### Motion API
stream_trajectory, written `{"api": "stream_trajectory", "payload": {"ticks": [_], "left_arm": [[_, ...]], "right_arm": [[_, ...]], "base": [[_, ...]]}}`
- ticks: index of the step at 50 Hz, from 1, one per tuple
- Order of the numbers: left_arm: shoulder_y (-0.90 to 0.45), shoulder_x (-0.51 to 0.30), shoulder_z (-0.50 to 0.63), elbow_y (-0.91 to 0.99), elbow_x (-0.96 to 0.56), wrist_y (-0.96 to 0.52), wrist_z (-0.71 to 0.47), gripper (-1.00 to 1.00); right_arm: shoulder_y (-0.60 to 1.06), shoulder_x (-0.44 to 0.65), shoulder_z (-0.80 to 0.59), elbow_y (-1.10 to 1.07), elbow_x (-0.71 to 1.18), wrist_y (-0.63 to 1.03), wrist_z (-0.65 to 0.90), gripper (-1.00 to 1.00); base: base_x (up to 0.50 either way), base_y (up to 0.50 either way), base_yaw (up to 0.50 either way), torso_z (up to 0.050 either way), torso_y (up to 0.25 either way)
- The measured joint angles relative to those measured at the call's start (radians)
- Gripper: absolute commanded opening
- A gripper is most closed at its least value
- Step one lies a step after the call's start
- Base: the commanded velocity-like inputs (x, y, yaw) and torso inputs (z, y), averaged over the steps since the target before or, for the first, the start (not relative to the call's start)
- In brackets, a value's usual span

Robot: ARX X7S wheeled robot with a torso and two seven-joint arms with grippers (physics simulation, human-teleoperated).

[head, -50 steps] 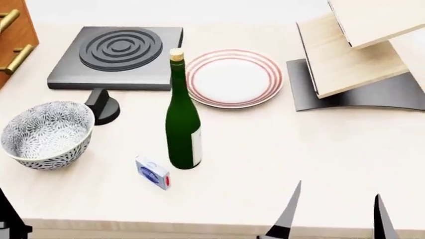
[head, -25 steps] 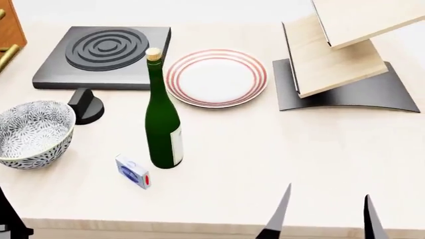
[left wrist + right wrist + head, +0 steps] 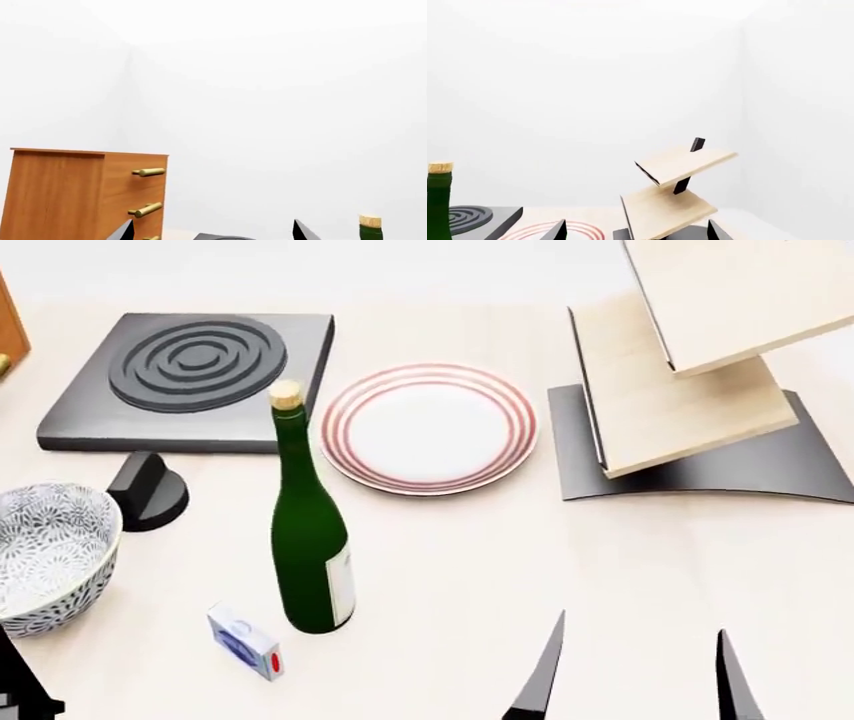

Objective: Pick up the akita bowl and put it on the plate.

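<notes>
My right gripper (image 3: 634,675) hangs over the near edge of the tabletop (image 3: 534,550), toward the right corner, its two dark fingers well apart and holding nothing. My left gripper (image 3: 212,231) shows only as two dark tips in the left wrist view, spread wide with nothing between them; in the head view just a dark sliver of that arm sits at the near left corner. Just beyond it, at the left edge, the akita bowl (image 3: 47,555) stands upright on the tabletop, partly cut off by the frame. A small blue and white box (image 3: 244,642) lies near the front edge, just beside the foot of a green bottle (image 3: 310,540) with a cork, which stands upright. Past the bowl sits a black knob (image 3: 147,490), and behind that a dark burner (image 3: 187,380) with grey rings. The plate (image 3: 427,428) lies flat around the middle of the tabletop, beyond the bottle. Toward the far right corner stands a wooden shelf (image 3: 694,370) on a dark base. A wooden cabinet (image 3: 87,195) stands by the far left edge.
</notes>
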Motion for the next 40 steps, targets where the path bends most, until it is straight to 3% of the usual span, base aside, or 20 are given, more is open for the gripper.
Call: {"api": "stream_trajectory", "payload": {"ticks": [40], "left_arm": [[0.000,-0.018,0.022,-0.027,-0.006,0.024,-0.025,1.00]], "right_arm": [[0.003,0.016,-0.049,0.009,-0.022,-0.015,0.027,1.00]], "base": [[0.20,-0.01,0.00,0.000,0.000]]}}
